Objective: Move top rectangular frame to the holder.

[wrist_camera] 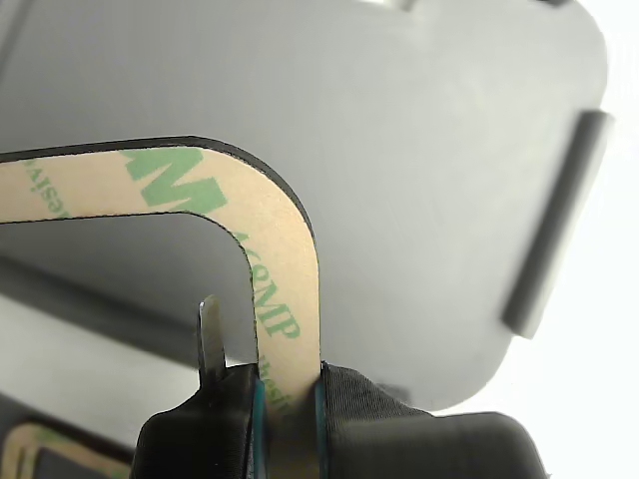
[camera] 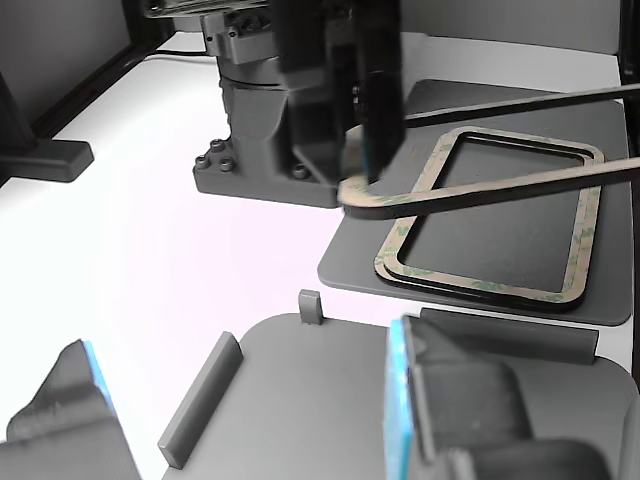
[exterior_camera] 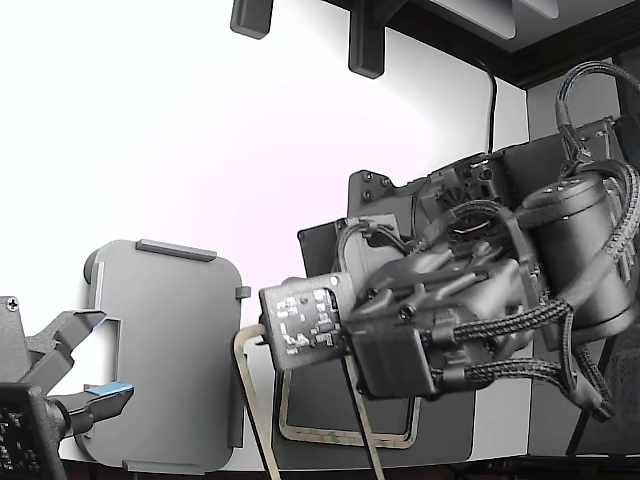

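My gripper (wrist_camera: 290,404) is shut on one end of the top rectangular frame (wrist_camera: 283,254), a thin beige frame with green print. It holds the frame in the air, with the gripped corner over the edge of the holder (wrist_camera: 439,150), a light grey tray with raised tabs. In the exterior view my gripper (exterior_camera: 256,336) holds the frame (exterior_camera: 243,372) just right of the holder (exterior_camera: 165,350). In the other view the lifted frame (camera: 490,188) hangs tilted from my gripper (camera: 360,182), above the frames left behind.
More frames alike (camera: 575,240) lie stacked on a darker grey flat pad (camera: 450,100), also seen in the exterior view (exterior_camera: 345,438). A second arm's open gripper (exterior_camera: 110,355) with blue pads sits over the holder's left side. A dark arm base (camera: 250,150) stands behind.
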You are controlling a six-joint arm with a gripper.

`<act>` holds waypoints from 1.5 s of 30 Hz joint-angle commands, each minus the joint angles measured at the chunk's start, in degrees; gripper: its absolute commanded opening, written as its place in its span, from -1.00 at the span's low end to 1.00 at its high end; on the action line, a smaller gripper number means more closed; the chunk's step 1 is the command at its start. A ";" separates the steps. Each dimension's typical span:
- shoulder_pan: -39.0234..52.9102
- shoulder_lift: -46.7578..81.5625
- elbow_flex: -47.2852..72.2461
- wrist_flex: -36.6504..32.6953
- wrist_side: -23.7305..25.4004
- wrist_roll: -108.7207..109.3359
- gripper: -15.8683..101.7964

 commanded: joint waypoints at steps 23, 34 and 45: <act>-9.93 -17.31 -13.45 -1.85 3.43 6.06 -0.91; -10.63 -23.38 -19.07 -1.05 3.60 5.71 -0.91; -10.63 -23.91 -18.81 -0.53 3.87 6.33 -0.91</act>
